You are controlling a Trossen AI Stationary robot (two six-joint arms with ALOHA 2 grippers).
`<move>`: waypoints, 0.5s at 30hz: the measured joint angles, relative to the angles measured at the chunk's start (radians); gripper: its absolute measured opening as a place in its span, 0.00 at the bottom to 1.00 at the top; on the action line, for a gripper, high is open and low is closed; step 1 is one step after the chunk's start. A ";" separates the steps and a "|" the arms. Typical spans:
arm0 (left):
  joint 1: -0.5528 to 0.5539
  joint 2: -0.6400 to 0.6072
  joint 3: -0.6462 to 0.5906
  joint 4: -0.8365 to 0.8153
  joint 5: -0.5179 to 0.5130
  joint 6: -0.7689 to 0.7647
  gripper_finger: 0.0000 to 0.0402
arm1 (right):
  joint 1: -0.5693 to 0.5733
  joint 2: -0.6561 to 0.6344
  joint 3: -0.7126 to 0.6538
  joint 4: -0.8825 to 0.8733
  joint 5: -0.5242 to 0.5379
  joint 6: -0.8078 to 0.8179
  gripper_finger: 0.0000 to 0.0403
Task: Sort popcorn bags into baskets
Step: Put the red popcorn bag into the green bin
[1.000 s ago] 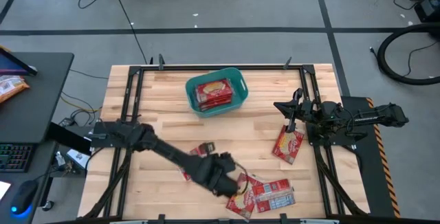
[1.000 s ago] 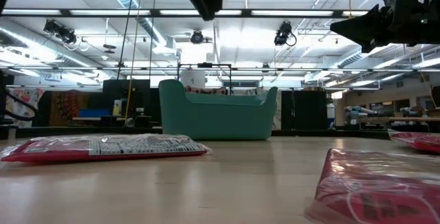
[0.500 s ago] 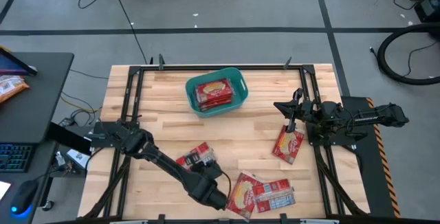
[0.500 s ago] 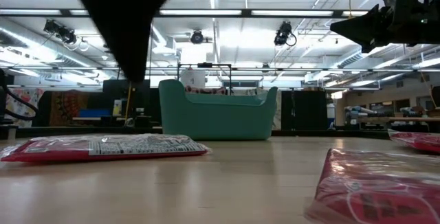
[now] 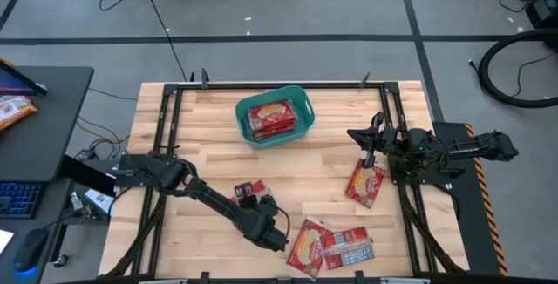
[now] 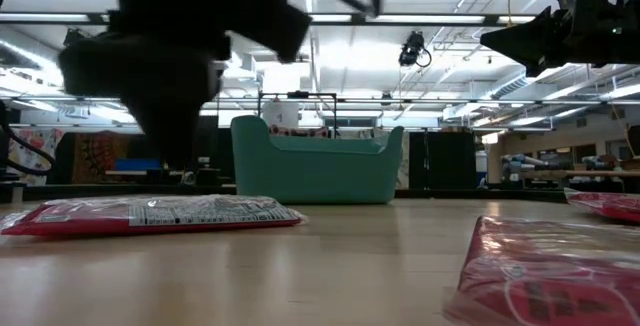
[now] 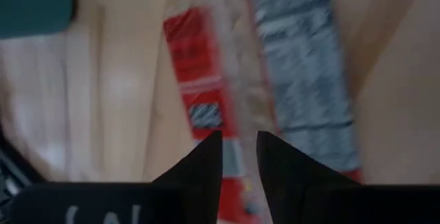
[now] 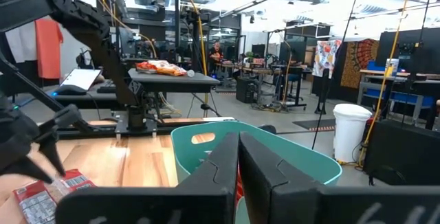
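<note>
Your left tool (image 5: 277, 236) hangs low over the front middle of the pale wooden worktop (image 5: 200, 127), fingers nearly closed with only a thin gap and nothing between them as far as the left wrist view shows. The nearest flat red popcorn packet (image 5: 250, 192), lying printed grey-white back up, sits just behind the tool toward the far edge; in the left wrist view that packet (image 7: 206, 86) lies straight ahead of the fingertips with its long axis running along the tool's reach, so the fingers would straddle its short width if you open them first. A loose pile of red packets (image 5: 330, 246) lies just to the tool's right, near the front edge, partly overlapping each other. The teal-blue rounded plastic tub (image 5: 274, 116) stands well apart at the far middle, already holding red packets, so any carry goes away from you. One more red packet (image 5: 367, 182) lies under the right side, just beside the right tool (image 5: 367, 158), which waits there; its fingers look pressed together in the right wrist view. Left arm is clearly nearer to the front packets.
</note>
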 joint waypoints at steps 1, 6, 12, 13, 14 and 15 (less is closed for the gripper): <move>0.000 -0.018 -0.028 0.002 0.000 -0.001 0.22 | 0.000 0.000 0.000 0.000 0.000 0.000 0.05; -0.004 -0.180 -0.202 0.063 -0.029 -0.076 0.19 | 0.000 0.000 0.000 0.000 0.000 0.000 0.05; -0.004 -0.398 -0.439 0.361 -0.042 -0.169 0.17 | 0.000 0.000 0.000 0.000 0.000 0.000 0.05; -0.003 -0.414 -0.468 0.410 -0.039 -0.174 0.17 | 0.000 0.000 0.000 0.000 0.000 0.000 0.05; -0.002 -0.424 -0.491 0.455 -0.033 -0.185 0.17 | 0.000 0.000 0.000 0.000 0.000 0.000 0.05; -0.001 -0.426 -0.506 0.486 -0.029 -0.194 0.17 | 0.000 0.000 0.000 0.000 0.000 0.000 0.05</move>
